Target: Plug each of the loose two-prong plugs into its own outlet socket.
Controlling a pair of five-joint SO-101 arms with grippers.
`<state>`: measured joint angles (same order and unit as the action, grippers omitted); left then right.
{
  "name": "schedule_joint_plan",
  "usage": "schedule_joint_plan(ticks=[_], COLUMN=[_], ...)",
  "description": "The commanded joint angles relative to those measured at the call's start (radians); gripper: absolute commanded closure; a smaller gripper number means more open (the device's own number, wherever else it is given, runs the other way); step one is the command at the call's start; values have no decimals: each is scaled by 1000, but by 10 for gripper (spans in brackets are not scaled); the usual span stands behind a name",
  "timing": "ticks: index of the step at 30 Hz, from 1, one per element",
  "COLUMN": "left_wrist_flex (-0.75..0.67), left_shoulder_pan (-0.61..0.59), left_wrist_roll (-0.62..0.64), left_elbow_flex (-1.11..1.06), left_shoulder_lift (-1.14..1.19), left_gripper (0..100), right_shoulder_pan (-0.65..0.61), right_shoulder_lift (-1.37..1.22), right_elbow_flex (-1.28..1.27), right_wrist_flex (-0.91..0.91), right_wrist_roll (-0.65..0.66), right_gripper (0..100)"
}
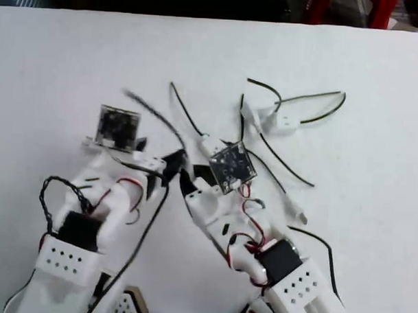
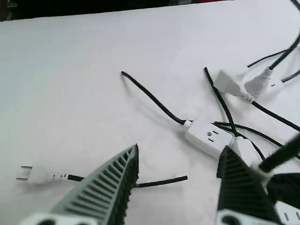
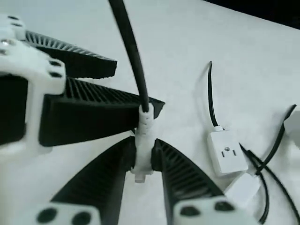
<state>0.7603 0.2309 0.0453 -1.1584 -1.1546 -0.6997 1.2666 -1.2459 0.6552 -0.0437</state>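
Observation:
My right gripper [image 3: 144, 144] is shut on a white two-prong plug [image 3: 142, 161], whose black cable [image 3: 131, 51] rises away from it. My left gripper [image 2: 180, 152] stands open with nothing in it, right beside the right one; its dark fingers [image 3: 89, 115] show in the right wrist view. From above, the two grippers [image 1: 159, 174] [image 1: 189, 182] meet at the table's middle. A white outlet socket [image 2: 206, 136] [image 3: 227, 152] lies just beyond them. Another loose plug [image 2: 35, 174] lies flat on the table off to one side of the left gripper.
More white plugs and sockets [image 1: 279, 121] [image 2: 234, 83] with tangled black cables lie at the back right. One more plug [image 1: 298, 216] lies by the right arm. The table [image 1: 61, 55] is white; a wooden piece [image 1: 132, 305] sits at the front edge.

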Motion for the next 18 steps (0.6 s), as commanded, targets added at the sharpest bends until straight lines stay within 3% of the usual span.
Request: schedule_joint_plan(ticks=[1,10,18], left_wrist_flex=[-18,-17,28], left_shoulder_pan=[110,97,-13], left_wrist_roll=[-78,-58,-32], left_elbow_flex=[51,44,51], left_shoulder_lift=[-27,-27,-19], left_gripper=[728,728,725], right_shoulder_pan=[-12,15,272], right_shoulder_lift=[42,44,50], right_elbow_flex=[-3,-9,14], right_wrist_flex=[-18,-15,-56], right_wrist_roll=[-9,-3,-8], right_gripper=[981,981,981])
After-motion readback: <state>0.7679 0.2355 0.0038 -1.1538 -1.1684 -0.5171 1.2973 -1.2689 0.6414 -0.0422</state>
